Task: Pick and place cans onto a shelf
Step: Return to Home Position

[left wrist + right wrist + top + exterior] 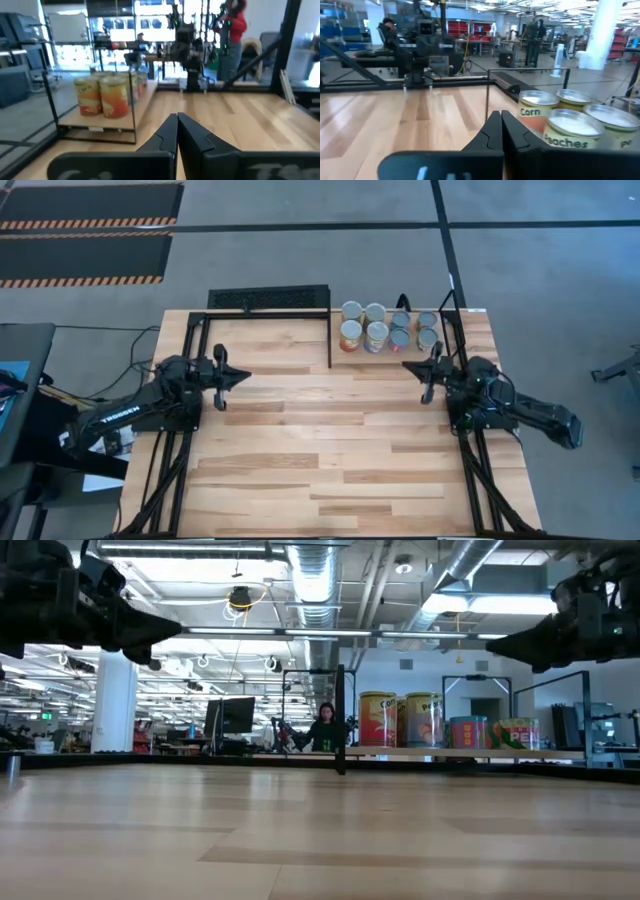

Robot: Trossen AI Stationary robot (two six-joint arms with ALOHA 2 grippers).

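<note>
High view first: all eight cans (388,327) stand bunched in two rows on the shelf (329,340) at the far right of the counter (320,450), and the bare wood in front of them carries nothing that I can see. So the placing looks done to me, and what is left is parking the arms — which is where I would expect trouble, if any.

The right pincer (408,366) is clenched on nothing, its fingers pressed flat together in its own wrist view. It hangs above the counter just in front of the shelf, near the closest row. From that wrist camera the Corn tin (536,112) and the Peaches tin (572,132) loom right beside the fingers. If the arm swings wide toward the shelf as it folds home, I judge it could clip that front row. The tins are packed tight, so one shove would likely pass down the line and tip a can or push one off the shelf's back edge. I cannot tell from above how much margin that edge leaves. The thin black uprights of the shelf frame are another snag — a wrist or cable could catch one and shake the whole stack.

The left pincer (243,377) is also clenched and empty, above the left side of the counter and well apart from the cans; I see little risk there.
</note>
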